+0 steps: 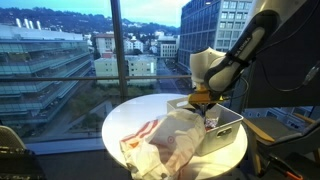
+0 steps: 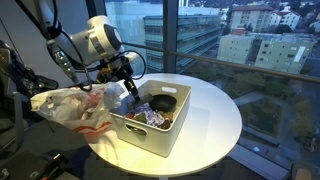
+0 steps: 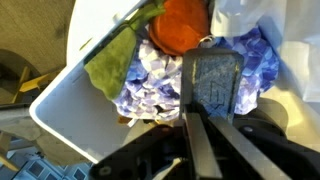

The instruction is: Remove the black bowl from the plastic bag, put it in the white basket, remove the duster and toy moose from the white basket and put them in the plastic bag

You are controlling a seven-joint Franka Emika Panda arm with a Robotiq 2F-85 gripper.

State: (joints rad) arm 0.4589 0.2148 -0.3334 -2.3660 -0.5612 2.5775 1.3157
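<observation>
The white basket (image 2: 150, 140) stands on the round white table (image 2: 215, 120); it also shows in an exterior view (image 1: 228, 135) and in the wrist view (image 3: 62, 100). The black bowl (image 2: 166, 102) lies inside it. The purple-and-white fluffy duster (image 3: 150, 80) lies in the basket too (image 2: 152, 118). An orange soft thing (image 3: 180, 25) with green cloth (image 3: 115, 65) lies beside it, probably the toy moose. My gripper (image 3: 210, 85) reaches down into the basket (image 2: 130, 92) (image 1: 205, 100), fingers closed at a dark grey-blue thing. The crumpled plastic bag (image 2: 65, 105) (image 1: 165, 140) lies next to the basket.
The table is small and round, with its edge close on all sides. Large windows (image 1: 60, 50) stand just behind it. A dark chair or stand (image 1: 15, 160) is beside the table.
</observation>
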